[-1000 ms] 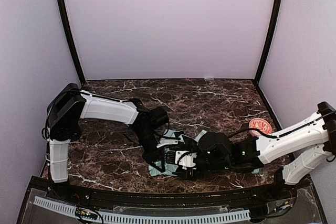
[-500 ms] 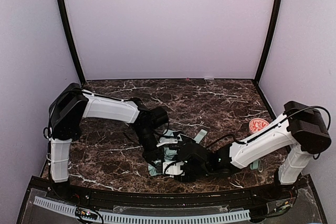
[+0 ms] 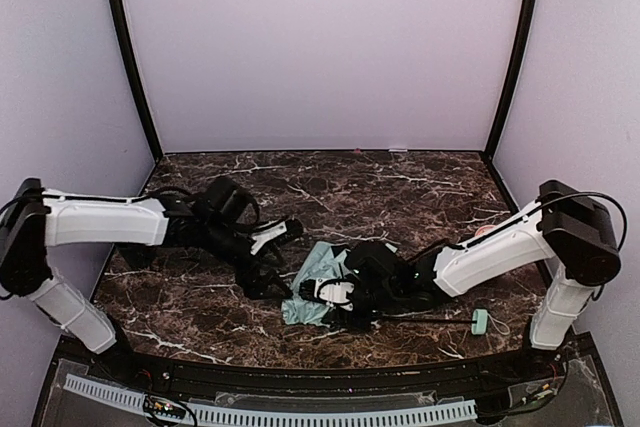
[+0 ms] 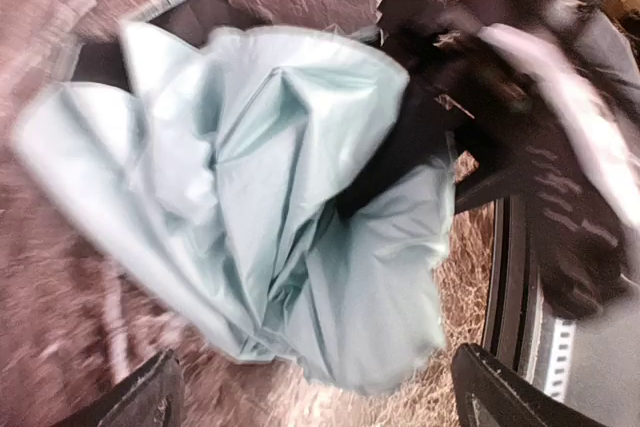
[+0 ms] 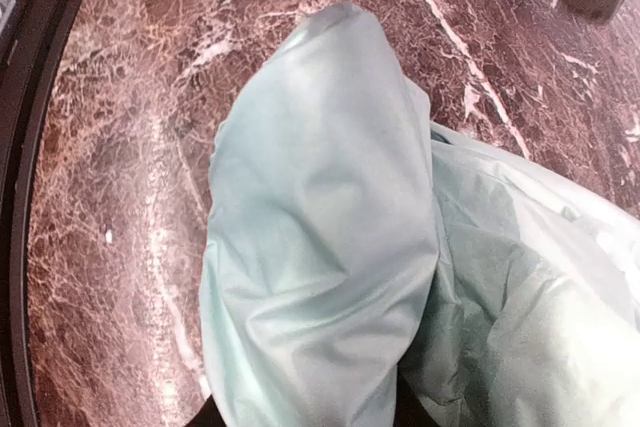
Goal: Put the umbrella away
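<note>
**Status.** The umbrella (image 3: 315, 272) lies on the marble table (image 3: 400, 187) in the lower centre of the overhead view. It is collapsed but not tidied. The mint canopy (image 4: 270, 197) is a loose, crumpled heap with black lining showing. The thin shaft (image 3: 430, 321) runs from the heap toward the lower right and ends at the small handle (image 3: 480, 322).

**Left gripper** (image 3: 278, 262). It stands just left of the canopy and does not touch it. The jaws are released and wide apart. In the left wrist view both fingertips (image 4: 150, 397) sit at the bottom corners of the frame with nothing between them, and the fabric lies beyond.

**Right gripper** (image 3: 335, 297). It rests on the lower right part of the heap. In the right wrist view a fold of fabric runs down into the bottom centre of the frame, where the fingers sit. The jaws appear clenched on this fold, though the fingers themselves barely show.

**Step in hand.** Judged from this layout, the task is at gathering the canopy, with one arm holding the fabric while the other is free. Wrapping and stowing are not yet done.

**Next move.**
1. Keep the right grip on the fold so the heap cannot slide.
2. Bring the open left jaws onto the loose panels at the upper left of the heap.
3. Draw those panels in toward the shaft line.

Note: thin fabric slips easily, so a bunched fold should be taken rather than a single layer.
</note>
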Robot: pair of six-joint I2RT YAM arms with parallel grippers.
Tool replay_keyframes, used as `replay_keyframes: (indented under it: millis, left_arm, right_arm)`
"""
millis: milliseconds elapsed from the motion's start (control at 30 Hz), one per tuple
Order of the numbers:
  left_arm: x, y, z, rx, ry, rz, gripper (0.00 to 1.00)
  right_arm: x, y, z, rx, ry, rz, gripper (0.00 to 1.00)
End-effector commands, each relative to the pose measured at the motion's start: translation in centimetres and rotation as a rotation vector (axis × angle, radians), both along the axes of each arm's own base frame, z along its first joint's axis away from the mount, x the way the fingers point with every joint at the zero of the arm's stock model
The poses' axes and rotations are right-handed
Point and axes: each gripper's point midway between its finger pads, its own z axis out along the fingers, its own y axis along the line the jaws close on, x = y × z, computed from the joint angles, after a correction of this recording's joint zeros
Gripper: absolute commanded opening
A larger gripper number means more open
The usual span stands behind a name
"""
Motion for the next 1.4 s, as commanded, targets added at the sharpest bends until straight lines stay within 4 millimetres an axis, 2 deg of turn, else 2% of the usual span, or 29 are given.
replay_keyframes:
  millis: [0, 100, 200, 300, 400, 500, 633, 767, 867, 933, 967, 1000, 1133, 1233, 1367]
  left_arm:
    - [2.2, 0.1, 7.2, -0.282, -0.396, 0.102, 0.95]
    - [-0.8, 1.0, 8.0, -0.372, -0.546, -0.031, 0.87]
    - [-2.7, 0.9, 6.7, -0.294, -0.726, -0.152, 0.79]
    - [-3.8, 0.2, 5.0, -0.202, -0.834, -0.278, 0.81]
    - [-3.6, -0.4, 2.6, -0.104, -0.888, -0.355, 0.9]
    - [-3.0, -0.9, 0.9, -0.039, -0.937, -0.409, 0.94]
    - [-1.9, -1.1, -0.5, 0.02, -0.969, -0.413, 0.96]
    - [-1.5, -0.8, -2.8, 0.093, -0.899, -0.391, 0.95]
    - [-2.2, -1.3, -4.1, 0.096, -0.798, -0.392, 0.88]
    - [-2.3, -1.4, -5.2, 0.132, -0.731, -0.394, 0.76]
    - [-2.4, -1.2, -5.9, 0.161, -0.695, -0.395, 0.64]
    - [-2.6, -1.1, -6.1, 0.181, -0.663, -0.397, 0.58]
    - [-4.7, 0.0, -7.6, 0.226, -0.512, -0.457, 0.43]
    - [-5.5, 0.7, -8.5, 0.279, -0.418, -0.461, 0.29]
    - [-7.3, 1.2, -9.4, 0.318, -0.261, -0.472, 0.2]
  right_arm:
    - [-3.4, -3.6, -5.1, -0.146, 0.408, -0.012, 0.14]
    - [-3.6, -4.0, -5.7, -0.173, 0.534, -0.03, 0.14]
    - [-3.3, -4.4, -5.6, -0.17, 0.65, -0.054, 0.13]
    - [-3.3, -4.4, -5.4, -0.173, 0.776, -0.072, 0.13]
    - [-3.5, -4.3, -5.3, -0.2, 0.876, -0.078, 0.12]
    - [-3.8, -4.3, -5.0, -0.223, 0.922, -0.053, 0.11]
    - [-4.4, -3.9, -3.9, -0.213, 0.955, 0.005, 0.09]
    - [-4.0, -3.4, -3.5, -0.201, 0.943, 0.029, 0.1]
    - [-3.3, -2.3, -3.3, -0.178, 0.934, 0.036, 0.12]
    - [-2.1, -1.4, -3.1, -0.16, 0.889, 0.023, 0.15]
    - [-1.1, -1.2, -3.1, -0.149, 0.853, 0.004, 0.16]
    - [-0.4, -1.1, -3.1, -0.141, 0.838, -0.019, 0.17]
    - [2.3, -0.4, -2.3, -0.066, 0.775, -0.069, 0.22]
    - [3.4, 0.1, -1.4, -0.025, 0.706, -0.057, 0.36]
    - [4.9, 0.6, 1.0, 0.054, 0.628, -0.055, 0.6]
